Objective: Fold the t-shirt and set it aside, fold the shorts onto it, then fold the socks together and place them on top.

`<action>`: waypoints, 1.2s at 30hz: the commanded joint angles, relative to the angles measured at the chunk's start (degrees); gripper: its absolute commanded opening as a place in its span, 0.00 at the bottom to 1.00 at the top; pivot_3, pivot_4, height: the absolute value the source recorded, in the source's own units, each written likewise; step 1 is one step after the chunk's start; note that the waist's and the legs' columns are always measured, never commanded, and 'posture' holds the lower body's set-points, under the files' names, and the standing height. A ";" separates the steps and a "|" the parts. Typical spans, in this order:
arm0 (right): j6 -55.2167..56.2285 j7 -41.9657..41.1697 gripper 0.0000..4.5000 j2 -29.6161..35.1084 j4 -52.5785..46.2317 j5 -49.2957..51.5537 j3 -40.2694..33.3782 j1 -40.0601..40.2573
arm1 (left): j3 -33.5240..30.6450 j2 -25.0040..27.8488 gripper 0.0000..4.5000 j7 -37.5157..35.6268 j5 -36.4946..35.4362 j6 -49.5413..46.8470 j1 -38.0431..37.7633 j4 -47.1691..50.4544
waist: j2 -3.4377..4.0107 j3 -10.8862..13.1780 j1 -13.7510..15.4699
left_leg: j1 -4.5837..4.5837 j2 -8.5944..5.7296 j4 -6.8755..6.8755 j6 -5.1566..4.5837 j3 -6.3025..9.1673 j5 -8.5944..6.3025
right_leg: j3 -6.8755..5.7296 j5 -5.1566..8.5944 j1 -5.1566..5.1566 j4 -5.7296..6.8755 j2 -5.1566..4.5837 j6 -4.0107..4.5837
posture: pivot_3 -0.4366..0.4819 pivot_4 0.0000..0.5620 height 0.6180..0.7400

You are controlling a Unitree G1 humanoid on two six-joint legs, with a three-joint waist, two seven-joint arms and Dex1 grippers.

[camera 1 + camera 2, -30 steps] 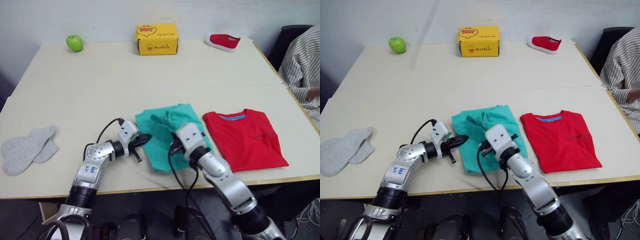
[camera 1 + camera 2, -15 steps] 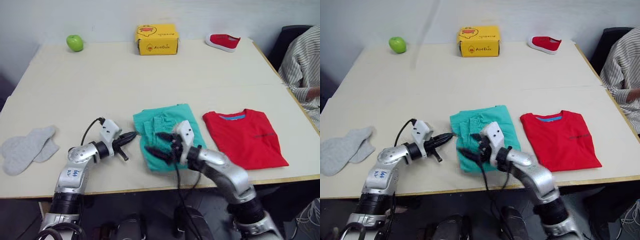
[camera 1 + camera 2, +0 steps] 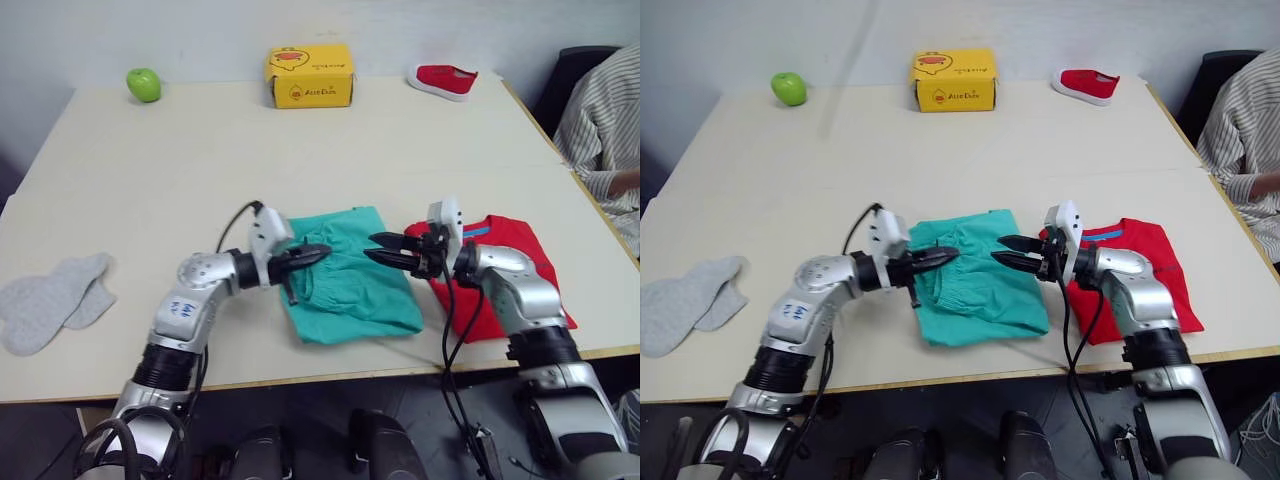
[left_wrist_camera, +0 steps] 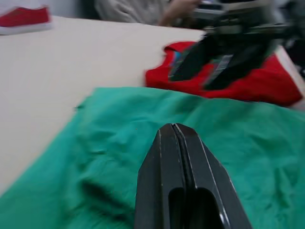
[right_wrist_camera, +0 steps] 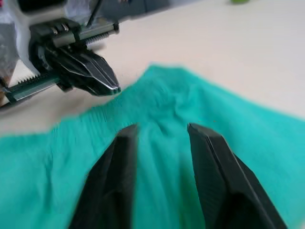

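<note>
Your teal-green soft cloth shorts [image 3: 350,272] lie rumpled and roughly folded near the front edge of the pale rectangular table [image 3: 300,160], and both of your arms reach in over them from opposite sides. Your left gripper [image 3: 318,252] sits at the shorts' left edge, low over the cloth, with its two black fingers pressed flat together and nothing between them; the left wrist view confirms the closed tips above the green fabric. Your right gripper [image 3: 377,247] points toward it from the other side, over the shorts' upper right part, and its fingers stand apart with cloth visible in the gap, though you cannot tell whether the tips touch the fabric. The two grippers face each other tip to tip, close but apart. The bright red short-sleeved t-shirt [image 3: 520,290] with its blue collar band lies flat just to the right of the shorts, partly behind your right forearm. The pair of light grey fuzzy socks [image 3: 50,300] rests well apart at the table's left edge, one overlapping the other. Along the far side you have a green apple [image 3: 143,84], a yellow cardboard box [image 3: 309,76] and a small red shoe [image 3: 444,80]. A person in a striped sleeve [image 3: 600,110] sits at the right.
</note>
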State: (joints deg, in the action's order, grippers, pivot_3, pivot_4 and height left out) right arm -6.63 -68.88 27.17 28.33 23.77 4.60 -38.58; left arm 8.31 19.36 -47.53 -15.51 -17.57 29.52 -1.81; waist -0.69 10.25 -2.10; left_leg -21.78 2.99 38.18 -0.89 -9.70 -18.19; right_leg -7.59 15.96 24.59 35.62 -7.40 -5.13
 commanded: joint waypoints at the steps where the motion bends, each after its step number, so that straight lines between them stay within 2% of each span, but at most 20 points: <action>1: 12.32 -6.27 0.06 -2.52 9.68 -5.14 2.09 -5.24 | 1.82 -0.10 0.00 1.56 1.90 -1.00 -2.04 0.59 | 0.01 0.01 -0.19 | 0.00 0.04 0.00 0.02 0.00 0.01 | 0.00 0.00 0.00 0.00 0.02 0.00 | 0.48 0.27 1.00; 2: 14.41 -7.45 0.01 -3.60 12.44 -6.25 2.62 -6.72 | 2.88 0.26 0.00 1.45 2.66 -1.21 -3.27 0.85 | 0.01 0.01 -0.33 | 0.03 0.06 0.00 0.02 0.00 0.01 | 0.02 0.00 0.00 0.02 0.04 0.00 | 0.48 0.27 1.00; 7: 22.80 -6.85 0.01 -7.07 26.82 -11.50 2.46 -13.74 | 4.42 1.70 0.00 4.09 5.79 -3.07 -8.21 2.37 | 0.01 0.01 -0.77 | 0.20 0.32 0.07 -0.01 -0.07 0.07 | 0.15 0.00 -0.07 0.21 -0.04 0.00 | 0.48 0.27 1.00; 11: 23.86 8.58 0.01 -8.98 37.99 -13.00 -2.32 -19.99 | 4.39 3.72 0.00 3.76 5.66 -3.46 -11.80 4.72 | 0.02 0.01 -0.95 | 0.31 0.31 0.10 -0.02 -0.08 0.09 | 0.23 0.00 -0.13 0.30 -0.15 0.01 | 0.48 0.27 1.00; 14: 23.47 15.43 0.01 -9.41 41.06 -12.01 -6.37 -21.39 | 3.01 5.12 0.00 3.24 5.61 -1.19 -11.61 3.48 | 0.02 0.00 -1.00 | 0.32 0.36 0.04 0.03 -0.07 0.10 | 0.23 0.02 -0.12 0.32 -0.13 0.05 | 0.48 0.27 1.00; 17: 23.62 10.66 0.01 -9.17 38.91 -9.93 -9.37 -20.43 | 0.71 5.04 0.00 2.92 4.07 1.13 -9.70 2.42 | 0.04 0.02 -1.14 | 0.33 0.39 -0.01 0.07 -0.10 0.11 | 0.23 0.03 -0.11 0.31 -0.10 0.08 | 0.48 0.27 1.00; 19: 20.08 4.01 0.01 -9.27 33.31 -5.90 -11.56 -18.04 | -1.47 3.49 0.00 3.24 1.75 2.26 -7.95 2.53 | 0.05 0.02 -1.10 | 0.34 0.40 -0.01 0.07 -0.13 0.11 | 0.26 0.03 -0.10 0.32 -0.07 0.07 | 0.48 0.27 1.00; 21: 13.80 -0.16 0.01 -9.14 20.94 -2.14 -11.39 -11.44 | -3.32 1.46 0.00 3.72 -0.72 2.28 -5.11 2.47 | 0.05 0.02 -0.72 | 0.33 0.42 0.00 0.07 -0.12 0.11 | 0.25 0.03 -0.10 0.33 -0.07 0.07 | 0.48 0.27 1.00; 25: 8.97 -0.23 0.01 -8.42 0.49 -2.48 -7.29 2.86 | -2.62 -0.94 0.00 5.06 0.77 1.48 -0.58 -2.37 | 0.05 0.02 0.64 | 0.25 0.36 0.04 0.04 -0.03 0.09 | 0.19 0.01 -0.11 0.28 -0.11 0.04 | 0.48 0.27 1.00; 30: 6.49 1.49 0.01 -6.99 -13.31 -4.06 -3.29 14.40 | -0.41 -3.28 0.00 8.06 5.47 2.90 2.39 -12.32 | 0.06 0.02 0.33 | 0.25 0.19 0.03 -0.04 -0.12 0.06 | 0.25 -0.05 -0.10 0.23 -0.16 -0.07 | 0.48 0.27 1.00; 35: 1.87 0.83 0.01 0.56 -29.61 -3.84 -1.93 24.69 | 1.12 -3.34 0.00 8.50 8.49 4.90 2.40 -16.55 | 0.06 0.01 0.66 | 0.30 0.22 0.02 -0.02 -0.05 0.06 | 0.21 -0.04 -0.11 0.01 -0.15 -0.05 | 0.48 0.27 1.00; 36: -3.83 1.24 0.05 2.77 -32.98 -0.42 -3.40 26.01 | 0.77 -3.19 0.00 8.10 8.16 5.42 2.08 -16.32 | 0.05 0.01 0.68 | 0.31 0.22 0.02 -0.03 -0.05 0.05 | 0.21 -0.04 -0.12 0.01 -0.18 -0.05 | 0.48 0.27 1.00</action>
State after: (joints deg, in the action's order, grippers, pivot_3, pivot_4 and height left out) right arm -5.42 -68.02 27.86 1.00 19.73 3.38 -13.44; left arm 9.28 15.84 -39.57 -8.29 -12.69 32.61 -16.91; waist -0.64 10.26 -1.42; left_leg -21.47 3.22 38.21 -0.93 -9.73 -18.15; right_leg -7.38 15.92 24.45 35.63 -7.59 -5.17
